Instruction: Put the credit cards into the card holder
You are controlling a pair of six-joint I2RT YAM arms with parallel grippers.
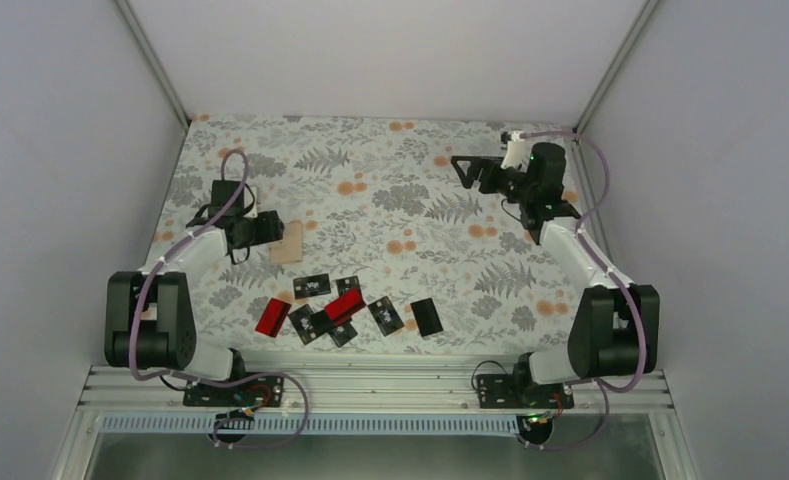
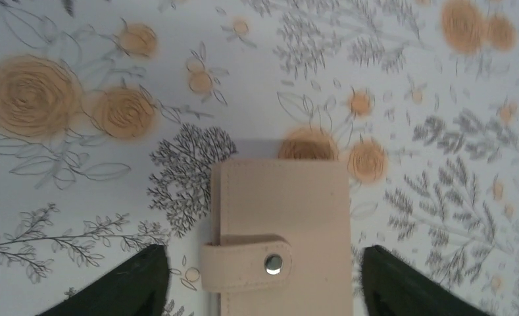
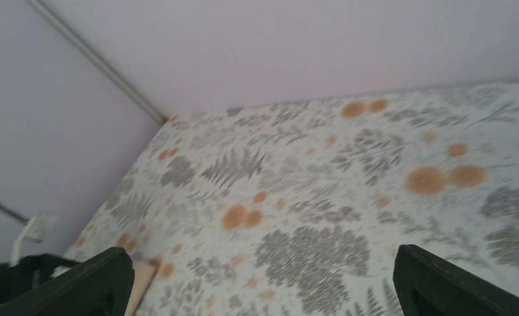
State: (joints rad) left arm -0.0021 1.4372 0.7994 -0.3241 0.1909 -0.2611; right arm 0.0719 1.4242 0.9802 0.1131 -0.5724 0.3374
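Observation:
The card holder (image 1: 288, 241) lies closed on the floral table at the left, tan, its strap snapped shut. In the left wrist view the card holder (image 2: 283, 197) sits between the two black fingers of my left gripper (image 2: 264, 276), with a gap on each side; the jaws are open and touch nothing. From above, the left gripper (image 1: 270, 230) is low at the holder's left edge. The credit cards (image 1: 340, 308) lie scattered near the front edge, mostly black, two of them red (image 1: 273, 316). My right gripper (image 1: 465, 165) hangs open and empty, raised at the back right.
White enclosure walls stand close on the left, back and right. The arm bases and a metal rail (image 1: 370, 385) run along the near edge. The right wrist view shows the floral cloth (image 3: 309, 250) and a tan corner of the card holder (image 3: 141, 283).

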